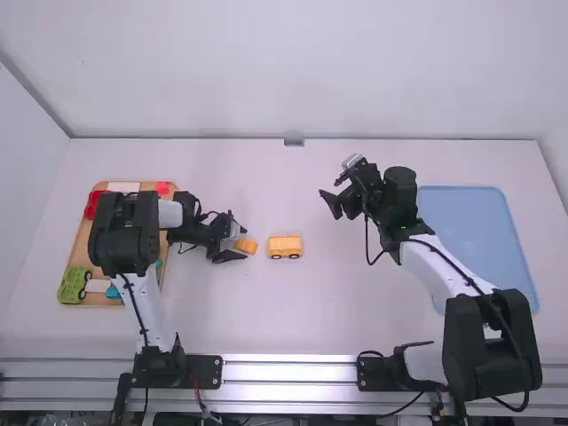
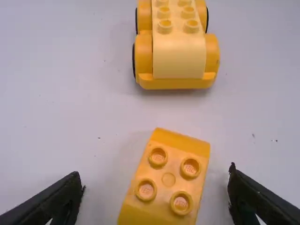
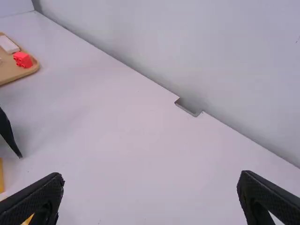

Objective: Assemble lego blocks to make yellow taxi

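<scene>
A yellow wheeled car base (image 1: 285,247) stands on the table left of the middle, its studded top piece facing up; the same car base (image 2: 179,51) shows in the left wrist view. Just left of it lies a loose yellow-orange block (image 1: 247,246), tilted relative to the car. My left gripper (image 1: 240,243) is low around that block. In the left wrist view the left gripper (image 2: 157,199) is open, the four-stud block (image 2: 174,174) between its fingers with gaps on both sides. Well right of the car, my right gripper (image 1: 327,195) is open above the table; so too the right gripper (image 3: 152,197), holding nothing.
At the far left a wooden tray (image 1: 78,257) holds a green wheeled piece (image 1: 73,286), red pieces (image 1: 162,188) and white blocks, partly under the left arm. A blue tray (image 1: 475,232) lies at the right, beside the right arm.
</scene>
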`<action>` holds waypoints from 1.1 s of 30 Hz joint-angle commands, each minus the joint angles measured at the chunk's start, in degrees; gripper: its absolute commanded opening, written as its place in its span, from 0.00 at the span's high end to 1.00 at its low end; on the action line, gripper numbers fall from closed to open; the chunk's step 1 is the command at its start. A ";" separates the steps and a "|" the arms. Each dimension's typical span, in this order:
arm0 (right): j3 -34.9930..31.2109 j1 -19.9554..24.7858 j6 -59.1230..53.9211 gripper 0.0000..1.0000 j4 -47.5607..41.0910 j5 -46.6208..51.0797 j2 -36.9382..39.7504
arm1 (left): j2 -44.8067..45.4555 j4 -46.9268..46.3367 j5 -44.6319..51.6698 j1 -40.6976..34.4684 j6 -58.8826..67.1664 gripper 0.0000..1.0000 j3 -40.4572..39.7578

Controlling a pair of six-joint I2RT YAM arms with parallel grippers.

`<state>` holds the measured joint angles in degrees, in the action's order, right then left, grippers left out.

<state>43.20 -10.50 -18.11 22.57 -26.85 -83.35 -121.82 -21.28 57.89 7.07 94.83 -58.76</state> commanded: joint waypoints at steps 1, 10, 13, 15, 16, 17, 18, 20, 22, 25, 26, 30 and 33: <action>-0.11 -0.04 0.28 0.01 0.20 -0.37 -0.07 | -0.87 -0.24 -0.35 0.04 1.01 0.28 1.05; -0.11 -0.11 0.24 0.01 0.20 -0.35 -0.07 | -0.74 -2.23 0.04 2.99 1.07 0.41 1.05; -0.11 -0.07 0.26 0.01 0.31 -0.35 -0.07 | -0.74 -2.38 0.11 2.84 1.07 0.43 1.05; -0.11 -0.11 0.33 0.01 0.63 -0.44 -0.07 | -0.74 -2.08 0.07 1.77 1.03 0.42 1.05; -0.11 -0.11 0.31 0.01 0.66 -0.61 -0.07 | -0.74 -1.97 0.07 1.49 1.05 0.42 1.05; -0.11 -0.09 0.28 0.01 0.66 -0.87 -0.07 | -0.74 -1.66 0.04 0.74 1.05 0.42 1.05; -0.11 -0.07 0.24 0.01 0.66 -1.36 -0.07 | -0.76 -1.42 -0.11 0.11 1.03 0.42 1.05; -0.11 -0.09 0.31 0.01 0.61 -1.88 -0.07 | -0.76 -0.72 -0.70 -0.96 0.59 0.45 1.05; -0.11 -0.07 0.28 0.01 0.52 -1.86 -0.07 | -0.76 -0.46 -2.01 -1.75 0.61 0.53 1.05; -0.11 -0.04 0.24 0.02 0.17 -1.86 -0.07 | -0.76 -0.83 -3.43 -1.79 0.59 0.56 1.03; -0.11 -0.04 0.31 0.01 -0.09 -1.86 -0.07 | -0.76 -1.07 -3.61 -1.27 0.46 0.54 1.03; -0.11 -0.02 0.28 0.01 -0.28 -1.86 -0.07 | -0.76 -0.70 -3.56 0.22 -2.03 0.39 1.03; -0.11 -0.04 -0.04 0.01 -0.26 -1.86 -0.07 | -0.76 -0.98 -3.48 1.42 -2.01 0.42 1.03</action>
<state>43.20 -10.50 -18.17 22.24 -28.21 -83.35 -121.82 -21.80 58.04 7.33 94.30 -58.48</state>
